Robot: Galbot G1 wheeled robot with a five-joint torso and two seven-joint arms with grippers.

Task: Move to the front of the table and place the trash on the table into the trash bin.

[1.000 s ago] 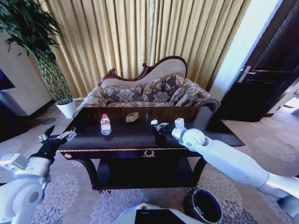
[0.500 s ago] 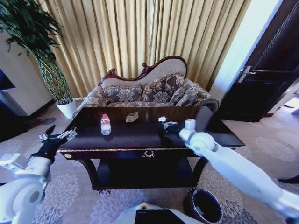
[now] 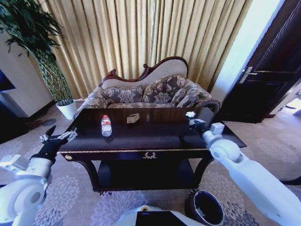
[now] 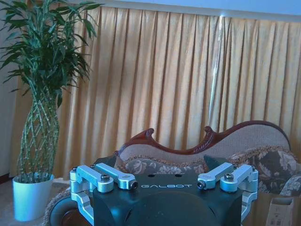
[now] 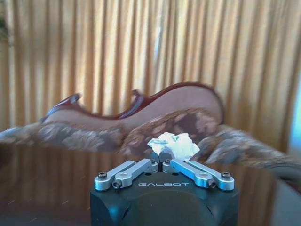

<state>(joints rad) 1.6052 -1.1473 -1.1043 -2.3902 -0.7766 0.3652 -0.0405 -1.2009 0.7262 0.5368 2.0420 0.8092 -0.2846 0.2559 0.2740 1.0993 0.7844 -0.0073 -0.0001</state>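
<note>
Right gripper point(image 5: 161, 164) jaws pinched on the white scrap point(image 5: 172, 145), held above the table's point(image 3: 141, 136) right end. Left gripper point(image 3: 60, 137) jaws look spread, though the view is poor, parked off the left edge. Bottle point(image 3: 106, 125) and carton point(image 3: 133, 118) sit on the table, apart. Bin point(image 3: 205, 207) on floor, front-right.

Bottle point(image 3: 106, 125) upright, carton point(image 3: 133, 118) beside, on table point(image 3: 141, 136)

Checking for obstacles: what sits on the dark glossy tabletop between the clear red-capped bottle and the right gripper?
In the head view, the small brownish carton lies between the bottle and the right gripper; otherwise bare table.
</note>
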